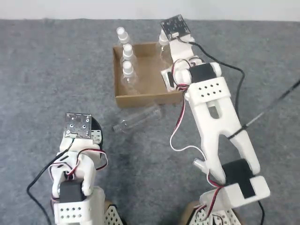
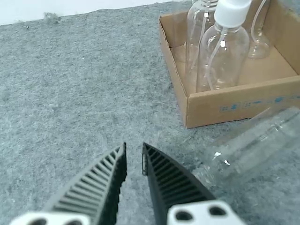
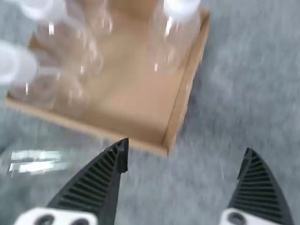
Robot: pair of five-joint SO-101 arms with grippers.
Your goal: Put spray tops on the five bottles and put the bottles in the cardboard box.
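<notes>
The cardboard box [image 1: 140, 96] holds three capped clear bottles in a row along one side [image 1: 127, 70] and a fourth capped bottle [image 1: 163, 43] at its far corner. One bare bottle [image 1: 138, 118] lies on its side on the carpet just in front of the box, also in the left wrist view [image 2: 253, 145]. My right gripper [image 3: 185, 147] hangs open and empty above the box's corner wall [image 3: 180, 112], near the fourth bottle [image 3: 176, 28]. My left gripper [image 2: 134, 152] is shut but for a narrow slit, holds nothing, and stays back over the carpet short of the lying bottle.
Grey carpet covers the table on all sides. The left arm's wrist [image 1: 77, 126] is at the near left. The right arm [image 1: 211, 98] stretches from the near right to the box. A small pale piece [image 1: 198, 163] lies beside the right arm's lower link.
</notes>
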